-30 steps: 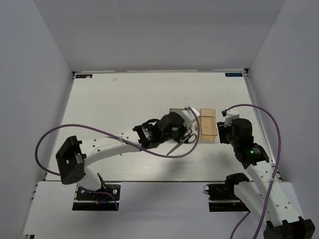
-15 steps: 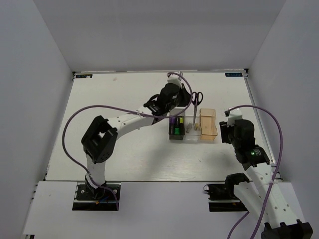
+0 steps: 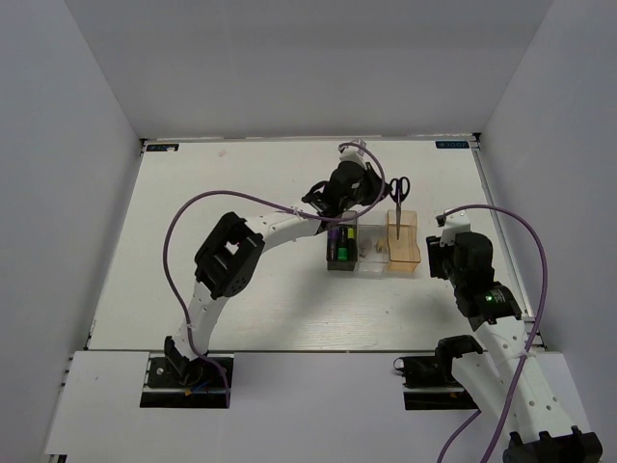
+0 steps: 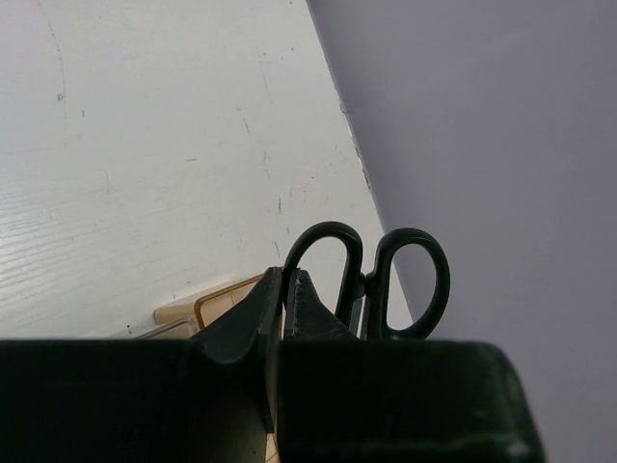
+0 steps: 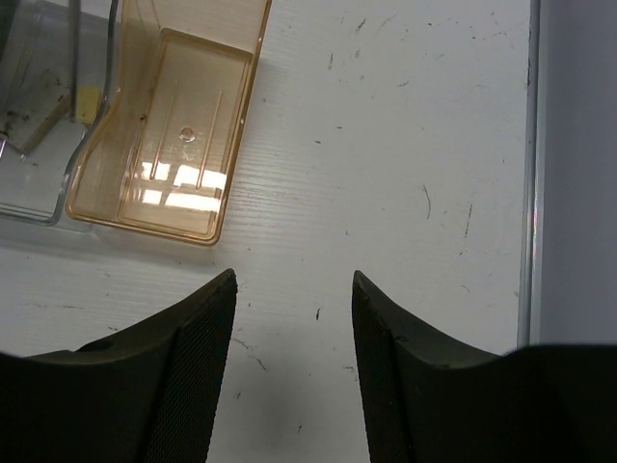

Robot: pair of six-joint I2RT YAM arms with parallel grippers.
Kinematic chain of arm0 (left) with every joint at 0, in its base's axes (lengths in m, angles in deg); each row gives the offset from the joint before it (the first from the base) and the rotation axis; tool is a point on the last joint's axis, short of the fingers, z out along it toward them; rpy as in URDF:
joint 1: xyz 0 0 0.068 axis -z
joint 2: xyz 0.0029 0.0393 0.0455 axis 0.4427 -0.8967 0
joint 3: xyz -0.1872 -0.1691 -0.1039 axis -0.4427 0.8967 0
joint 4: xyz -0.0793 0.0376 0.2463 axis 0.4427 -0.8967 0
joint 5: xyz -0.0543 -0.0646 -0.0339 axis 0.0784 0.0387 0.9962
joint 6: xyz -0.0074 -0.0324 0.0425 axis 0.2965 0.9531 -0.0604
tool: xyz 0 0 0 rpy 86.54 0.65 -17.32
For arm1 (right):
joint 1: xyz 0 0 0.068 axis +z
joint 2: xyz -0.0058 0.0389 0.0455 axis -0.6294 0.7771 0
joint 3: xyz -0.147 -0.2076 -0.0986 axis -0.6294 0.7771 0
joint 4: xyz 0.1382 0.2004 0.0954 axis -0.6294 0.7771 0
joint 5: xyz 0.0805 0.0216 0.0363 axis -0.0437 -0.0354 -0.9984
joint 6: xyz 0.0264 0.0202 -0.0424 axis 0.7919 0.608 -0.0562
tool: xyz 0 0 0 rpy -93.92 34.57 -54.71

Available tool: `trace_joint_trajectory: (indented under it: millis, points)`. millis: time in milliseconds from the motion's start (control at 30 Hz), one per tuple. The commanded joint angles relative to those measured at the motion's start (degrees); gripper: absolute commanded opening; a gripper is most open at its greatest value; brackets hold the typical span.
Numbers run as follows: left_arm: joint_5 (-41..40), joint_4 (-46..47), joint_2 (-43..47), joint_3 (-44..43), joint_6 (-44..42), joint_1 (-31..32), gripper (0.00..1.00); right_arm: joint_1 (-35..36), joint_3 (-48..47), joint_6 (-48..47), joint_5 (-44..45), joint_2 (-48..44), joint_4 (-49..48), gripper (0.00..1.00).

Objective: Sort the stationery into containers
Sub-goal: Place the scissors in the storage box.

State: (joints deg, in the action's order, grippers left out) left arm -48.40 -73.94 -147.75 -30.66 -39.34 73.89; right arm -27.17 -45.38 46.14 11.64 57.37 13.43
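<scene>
Top external view: three bins of equal size stand in one row on the table (image 3: 222,212), and the tan-orange bin (image 3: 405,255) at the row's right end serves as the mark for the rest. Touching its left side is the clear bin (image 3: 371,260), and one place further left is the dark grey bin (image 3: 342,269). There is one pair of scissors (image 3: 394,210), hanging upright over the far end of the tan-orange bin, with two black oval handle loops on top and thin grey blades shut together and pointing down into it (whether the tip touches the floor of the bin cannot be told). The left gripper (image 4: 286,294) is clamped on the rim of one handle loop, its fingers pressed close together. The highlighters (image 3: 338,245) lie in the dark grey bin, black with purple and green-yellow ends showing, though their number cannot be counted surely. Two small beige erasers (image 5: 40,114) rest in the clear bin. The right gripper (image 5: 292,289) hangs over bare table just on the near right of the tan-orange bin, fingers spread wide and holding nothing.
</scene>
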Motion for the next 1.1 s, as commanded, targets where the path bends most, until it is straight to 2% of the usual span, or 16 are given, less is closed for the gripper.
trace_joint_trajectory:
  millis: [0, 467, 600, 667, 733, 767, 1067]
  points:
    - [1.63, 0.52, -1.10, -3.73, 1.28, 0.72, 0.00, -0.32, 0.43, 0.36, -0.12, -0.72, -2.34, 0.55]
    - [0.66, -2.21, -5.68, -6.63, -1.62, 2.30, 0.00, -0.76, 0.52, 0.36, -0.29, -0.72, -2.34, 0.55]
    - [0.31, -3.44, -6.12, -6.89, -2.15, 2.83, 0.09, -0.76, 0.44, 0.18, -0.38, -0.81, -2.34, 0.55]
    - [0.31, -4.31, -6.30, -7.42, -2.42, 3.27, 0.18, -0.67, 0.44, 0.18, -0.29, -0.55, -2.43, 0.55]
    - [0.13, -4.67, -6.39, -7.51, -2.77, 3.62, 0.19, -0.67, 0.52, 0.27, -0.29, -0.55, -2.34, 0.55]
    - [-0.30, -5.37, -6.30, -7.51, -2.94, 3.71, 0.23, -0.85, 0.61, 0.18, -0.38, -0.55, -2.34, 0.55]
    - [-0.83, -6.08, -5.25, -6.37, -3.30, 4.15, 0.26, -1.20, 0.52, 0.18, -0.38, -0.55, -2.43, 0.55]
